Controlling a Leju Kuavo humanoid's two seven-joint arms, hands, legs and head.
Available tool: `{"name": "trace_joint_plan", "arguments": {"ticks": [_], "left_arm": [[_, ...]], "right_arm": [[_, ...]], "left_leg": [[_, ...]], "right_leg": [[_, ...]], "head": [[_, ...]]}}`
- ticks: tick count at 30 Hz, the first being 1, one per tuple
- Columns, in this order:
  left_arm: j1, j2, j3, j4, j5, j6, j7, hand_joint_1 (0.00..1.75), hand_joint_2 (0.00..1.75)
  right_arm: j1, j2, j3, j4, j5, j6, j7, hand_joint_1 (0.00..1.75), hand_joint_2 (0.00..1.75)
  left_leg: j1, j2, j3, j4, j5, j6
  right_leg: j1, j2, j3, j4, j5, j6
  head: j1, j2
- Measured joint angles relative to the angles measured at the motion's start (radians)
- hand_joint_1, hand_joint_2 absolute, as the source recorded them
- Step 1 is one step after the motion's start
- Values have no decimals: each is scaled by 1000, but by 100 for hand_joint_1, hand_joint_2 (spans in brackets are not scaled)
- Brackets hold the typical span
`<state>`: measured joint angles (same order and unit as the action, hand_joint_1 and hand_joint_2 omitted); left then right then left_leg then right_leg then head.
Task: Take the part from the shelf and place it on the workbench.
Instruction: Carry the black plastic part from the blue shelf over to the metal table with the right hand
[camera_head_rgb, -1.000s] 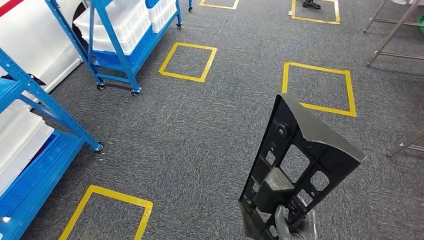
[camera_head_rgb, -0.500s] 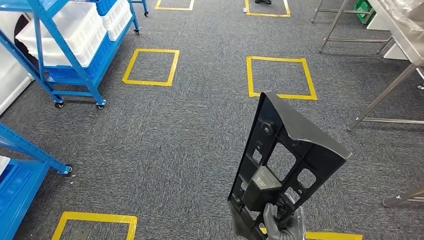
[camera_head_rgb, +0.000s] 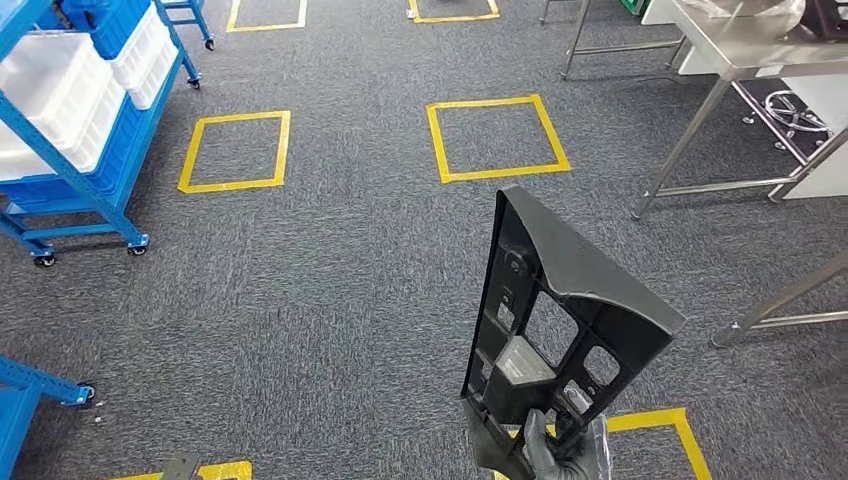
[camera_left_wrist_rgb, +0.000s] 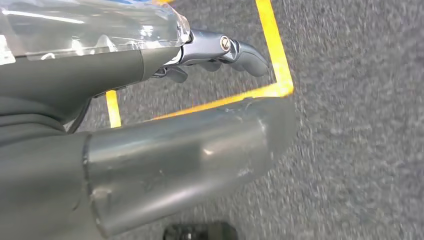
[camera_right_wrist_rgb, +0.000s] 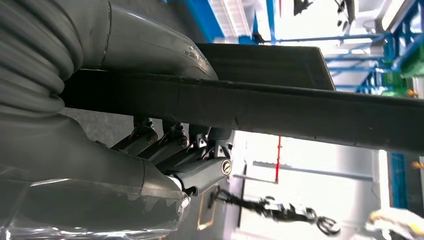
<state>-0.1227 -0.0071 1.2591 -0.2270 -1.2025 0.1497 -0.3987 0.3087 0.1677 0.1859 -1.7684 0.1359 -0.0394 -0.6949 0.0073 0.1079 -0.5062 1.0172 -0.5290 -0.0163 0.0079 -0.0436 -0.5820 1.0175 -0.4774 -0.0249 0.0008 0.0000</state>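
Note:
The part is a long black plastic panel with cut-outs and a folded upper edge. It stands upright low in the head view, over the carpet. My right hand grips its lower end from below. In the right wrist view the fingers wrap under the part's dark edge. My left hand hangs over the carpet, holding nothing, its fingers apart from the thumb. The steel workbench stands at the upper right, some way from the part.
A blue wheeled shelf rack with white bins stands at the left. Yellow tape squares mark the grey carpet. Steel table legs stand on the right, with another leg nearer.
The camera has turned to the right: the shelves slid off to the left and the workbench came in at the upper right. The part stays upright in my right hand.

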Motion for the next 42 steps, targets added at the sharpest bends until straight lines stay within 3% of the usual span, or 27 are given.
{"name": "trace_joint_plan", "arguments": {"ticks": [1, 3, 5, 6, 8, 9, 10, 12, 14, 16, 18, 20, 21, 22, 23, 25, 27, 29, 30, 32, 34, 35, 36, 37, 38, 40, 42], "left_arm": [[0, -4, 6, 0, 9, 1, 11, 0, 0], [4, -9, 19, 1, 22, 5, 28, 0, 0], [9, -13, 30, 1, 29, 8, 36, 0, 0], [10, -16, 35, 1, 34, 8, 36, 0, 0], [9, -21, 45, 2, 47, 8, 32, 0, 0], [9, -23, 50, 2, 51, 7, 30, 0, 0], [10, -25, 55, 2, 50, 7, 30, 0, 0], [11, -29, 59, 2, 34, 9, 37, 0, 0], [9, -33, 56, 2, 5, 12, 52, 0, 0], [6, -35, 46, 2, -21, 16, 68, 0, 0], [11, -36, 35, 2, -37, 18, 71, 0, 0], [15, -34, 26, 2, -46, 17, 55, 0, 0], [15, -33, 20, 2, -49, 15, 40, 0, 0], [13, -32, 14, 2, -52, 13, 23, 0, 0], [10, -31, 9, 2, -54, 11, 6, 0, 0], [1, -32, -4, 2, -62, 8, -30, 0, 0], [-11, -33, -16, 2, -66, 7, -54, 0, 0], [-25, -36, -27, 2, -67, 7, -64, 0, 0], [-31, -37, -31, 2, -67, 7, -67, 0, 0], [-37, -38, -38, 2, -66, 7, -79, 0, 0], [-38, -38, -39, 2, -64, 6, -96, 0, 0], [-38, -38, -40, 2, -63, 6, -102, 0, 0], [-40, -39, -41, 2, -63, 5, -106, 0, 0], [-42, -39, -42, 2, -62, 4, -107, 0, 0], [-44, -40, -43, 2, -60, 4, -106, 0, 0], [-44, -40, -44, 2, -52, 2, -100, 0, 0], [-40, -41, -44, 2, -40, -2, -95, 0, 0]], "right_arm": [[-1, 0, 6, -8, 1, -4, 0, 175, 175], [-5, -1, 18, -20, 3, -10, 0, 175, 175], [-6, -1, 28, -27, 8, -15, 0, 175, 175], [-6, -1, 33, -30, 13, -18, 0, 175, 175], [-5, -1, 40, -38, 22, -23, 0, 175, 175], [-4, -1, 45, -42, 27, -27, 0, 175, 175], [-4, -2, 49, -47, 30, -30, 0, 175, 175], [-4, -2, 58, -57, 34, -36, 0, 175, 175], [-2, -3, 64, -63, 39, -41, 0, 175, 175], [-3, -6, 70, -65, 50, -46, 0, 175, 175], [-8, -8, 79, -65, 62, -52, 0, 175, 175], [-10, -11, 87, -64, 74, -56, 0, 175, 175], [-10, -13, 91, -63, 80, -58, 0, 175, 175], [-11, -15, 94, -62, 84, -59, 0, 175, 175], [-11, -17, 97, -62, 88, -59, 0, 175, 175], [-15, -19, 104, -62, 97, -59, 0, 175, 175], [-19, -20, 112, -62, 106, -59, 0, 175, 175], [-21, -20, 118, -62, 110, -59, 0, 175, 175], [-21, -20, 120, -62, 112, -59, 0, 175, 175], [-24, -20, 126, -61, 116, -59, 0, 175, 175], [-27, -20, 133, -59, 119, -58, 0, 175, 175], [-27, -20, 135, -56, 120, -58, 0, 175, 175], [-26, -20, 136, -54, 120, -59, 0, 175, 175], [-25, -20, 137, -52, 121, -59, 0, 175, 175], [-23, -20, 137, -50, 121, -60, 1, 175, 175], [-22, -20, 138, -48, 122, -64, 0, 175, 175], [-18, -20, 138, -47, 123, -68, 0, 175, 175]], "left_leg": [[3, -28, -11, 29, -21, -4], [8, -86, -63, 147, -85, -10], [9, -100, -122, 264, -124, -14], [10, -102, -133, 277, -114, -15], [15, -115, -101, 188, -42, -17], [18, -139, -76, 123, -10, -18], [21, -163, -54, 68, 10, -17], [20, -189, -38, 24, 15, -9], [17, -168, -37, 17, 20, 6], [18, -143, -36, 9, 28, 22], [14, -115, -36, 5, 30, 31], [10, -84, -37, 5, 29, 34], [9, -69, -36, 5, 27, 34], [9, -56, -35, 5, 26, 34], [8, -44, -33, 5, 25, 33], [6, -24, -27, 5, 20, 28], [3, -5, -22, 5, 16, 19], [2, 12, -17, 2, 13, 9], [3, 5, -16, 6, 7, 4], [5, -40, -35, 62, -33, -4], [7, -88, -91, 186, -96, -8], [8, -97, -120, 243, -115, -9], [8, -100, -137, 273, -115, -11], [9, -102, -137, 264, -94, -11], [11, -108, -119, 217, -57, -12], [17, -152, -68, 91, 5, -12], [19, -190, -43, 30, 17, -6]], "right_leg": [[-4, 12, 2, -4, 3, -6], [-5, 39, 2, -6, 6, -14], [-4, 69, 2, -3, 6, -16], [-4, 85, 3, -1, 5, -15], [-7, 115, 3, 7, 2, -11], [-8, 129, 1, 12, 0, -7], [-8, 144, -3, 19, -3, -2], [-11, 169, -15, 26, -1, 11], [-13, 183, -23, 25, 5, 24], [-11, 134, -39, 54, -16, 34], [-9, 69, -86, 155, -75, 39], [-13, 52, -141, 271, -122, 43], [-14, 49, -150, 291, -121, 43], [-14, 45, -138, 270, -101, 42], [-13, 36, -107, 214, -68, 39], [-3, -11, -34, 76, -18, 28], [8, -38, -4, 15, -7, 17], [10, -17, -5, 9, -4, 9], [7, -5, -3, 3, -1, 4], [-2, 20, 2, -7, 6, -7], [-4, 47, 2, -8, 8, -12], [-4, 62, 2, -6, 8, -12], [-4, 77, 2, -4, 8, -12], [-4, 92, 3, -1, 7, -11], [-6, 108, 3, 4, 5, -9], [-8, 138, -2, 17, -1, -1], [-10, 164, -13, 24, -1, 11]], "head": [[-2, 0], [-7, 0], [-10, 0], [-10, 0], [-10, 0], [-10, 0], [-10, 0], [-10, 0], [-10, 0], [-4, 0], [3, 0], [5, 0], [5, 0], [5, 0], [5, 0], [4, 0], [4, 0], [4, 0], [4, 0], [0, 0], [-4, 0], [-5, 0], [-5, 0], [-5, 0], [-5, 0], [-5, 0], [-6, 0]]}}
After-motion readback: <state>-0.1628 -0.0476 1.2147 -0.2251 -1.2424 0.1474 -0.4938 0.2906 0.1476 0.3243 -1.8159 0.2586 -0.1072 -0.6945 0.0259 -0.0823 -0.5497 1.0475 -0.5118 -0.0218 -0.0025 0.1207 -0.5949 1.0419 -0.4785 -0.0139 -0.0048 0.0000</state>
